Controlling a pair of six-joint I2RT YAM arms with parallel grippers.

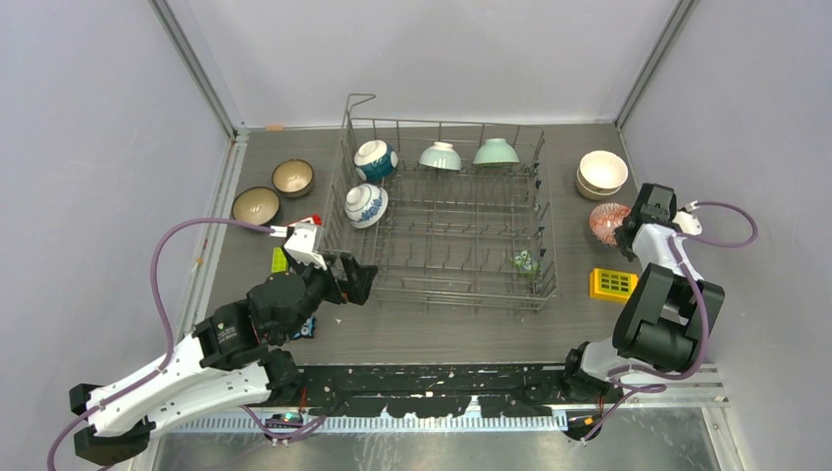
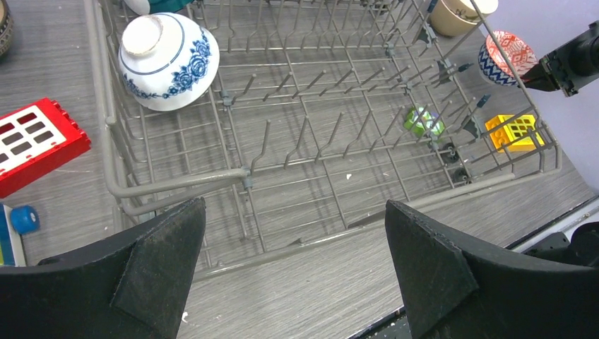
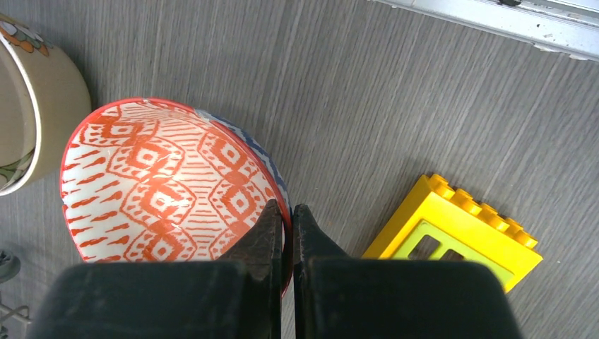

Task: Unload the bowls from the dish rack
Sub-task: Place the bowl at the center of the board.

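Right gripper (image 3: 286,212) — jaws pinched on the rim of the red-patterned bowl (image 3: 162,183); left gripper (image 2: 293,205) — jaws wide, holding nothing, at the near-left corner of the dish rack (image 2: 176,181).

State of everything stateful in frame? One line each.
dish rack: holds four bowls
blue-and-white bowls: in rack, tipped over
mint bowls: in rack, upside down
brown bowls: left of rack, upright
cream bowls: right of rack, stacked upright
red patterned bowl: right of rack, upright
left tool: open, empty
right tool: shut on red patterned bowl's rim
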